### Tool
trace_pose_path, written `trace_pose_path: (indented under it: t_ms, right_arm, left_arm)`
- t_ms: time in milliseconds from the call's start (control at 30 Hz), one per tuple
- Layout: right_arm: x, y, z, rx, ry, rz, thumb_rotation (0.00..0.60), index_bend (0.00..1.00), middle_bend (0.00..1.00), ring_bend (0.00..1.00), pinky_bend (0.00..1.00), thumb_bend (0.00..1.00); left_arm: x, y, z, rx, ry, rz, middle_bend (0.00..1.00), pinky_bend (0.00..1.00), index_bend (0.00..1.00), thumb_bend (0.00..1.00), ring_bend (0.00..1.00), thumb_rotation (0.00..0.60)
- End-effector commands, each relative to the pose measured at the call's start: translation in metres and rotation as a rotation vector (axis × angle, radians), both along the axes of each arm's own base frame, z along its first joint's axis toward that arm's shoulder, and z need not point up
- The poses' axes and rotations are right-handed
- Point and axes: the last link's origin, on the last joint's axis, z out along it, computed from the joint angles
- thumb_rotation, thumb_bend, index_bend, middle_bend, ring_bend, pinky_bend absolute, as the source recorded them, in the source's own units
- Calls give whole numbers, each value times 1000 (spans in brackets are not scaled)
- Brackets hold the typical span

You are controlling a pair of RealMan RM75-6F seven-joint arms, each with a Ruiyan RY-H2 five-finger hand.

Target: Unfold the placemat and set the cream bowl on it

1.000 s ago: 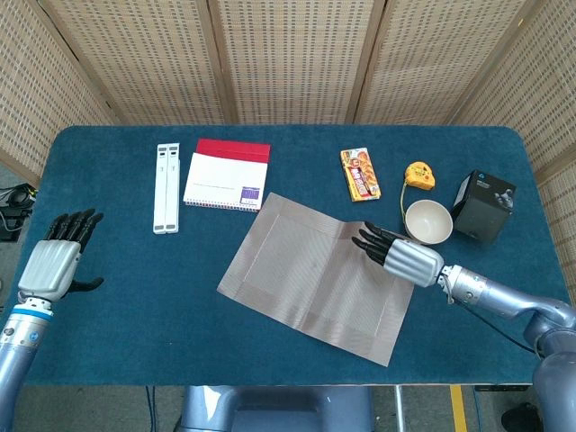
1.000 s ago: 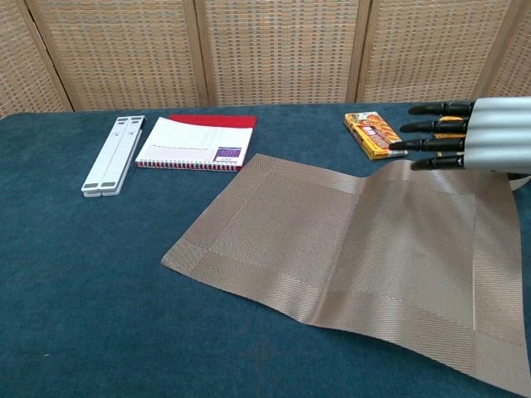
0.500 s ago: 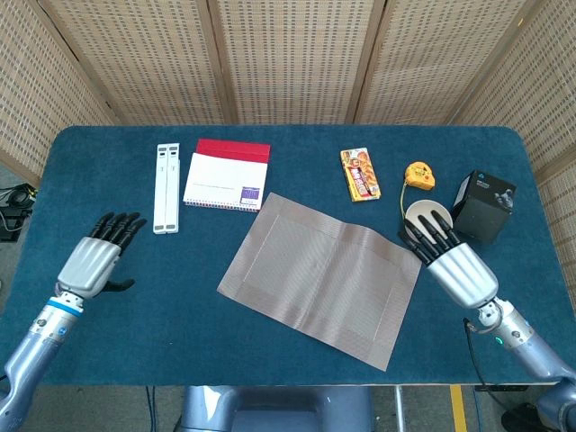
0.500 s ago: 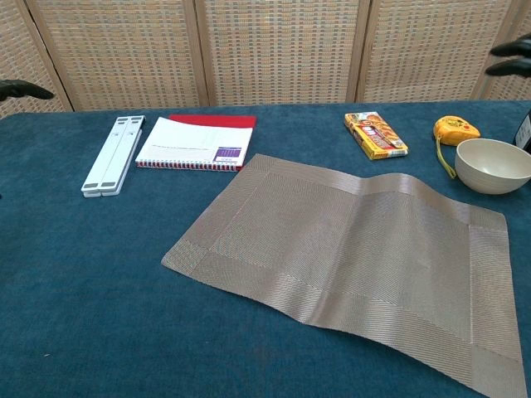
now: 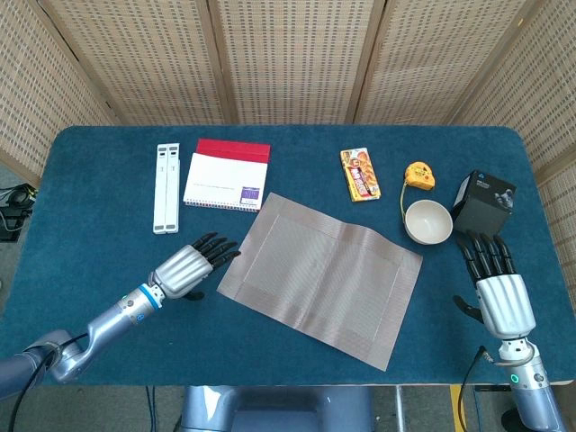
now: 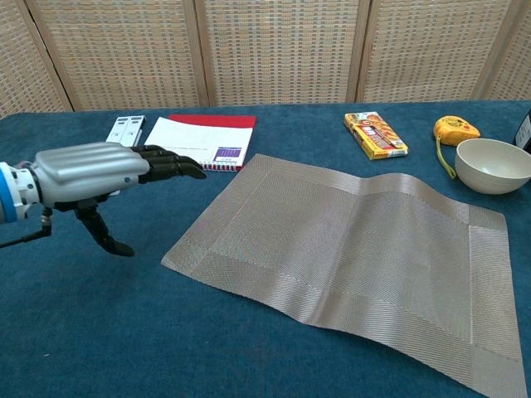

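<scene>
A dark blue cloth-covered table [image 5: 108,225] is filling the room's middle, and woven wicker screen panels [image 5: 288,58] are standing along its far side. The placemat [image 5: 319,274] is lying unfolded and skewed in the middle of the table, with a slight ridge showing across it in the chest view. The cream bowl [image 5: 427,221] is sitting upright on the bare cloth just off the mat's far right corner, not on it. The left hand [image 5: 191,265] is hovering just left of the mat's left corner, fingers stretched out together and pointing toward it, holding nothing. The right hand [image 5: 497,286] is hanging near the table's right edge, near side of the bowl, fingers straight and slightly fanned, also holding nothing. Along the far side a white folding stand [image 5: 166,187], a red-and-white notebook [image 5: 227,174], a snack box [image 5: 360,174], a yellow tape measure [image 5: 419,174] and a black box [image 5: 484,205] are lying.
</scene>
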Motion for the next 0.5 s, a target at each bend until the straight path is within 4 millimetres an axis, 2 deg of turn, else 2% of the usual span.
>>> trace_pose_path:
  t_ms: [33, 167, 500]
  right_arm:
    - [-4, 1, 1, -7, -15, 0, 600, 0, 0, 0, 0, 0]
    - [-5, 0, 4, -16, -24, 10, 600, 0, 0, 0, 0, 0]
    - [-4, -1, 7, -20, -43, 22, 600, 0, 0, 0, 0, 0]
  left_arm:
    - [6, 3, -16, -24, 32, -7, 0, 0, 48, 0, 0, 600]
    - [10, 5, -28, -44, 57, -8, 0, 0, 58, 0, 0, 600]
    - [12, 16, -41, -29, 87, 0, 0, 0, 78, 0, 0, 600]
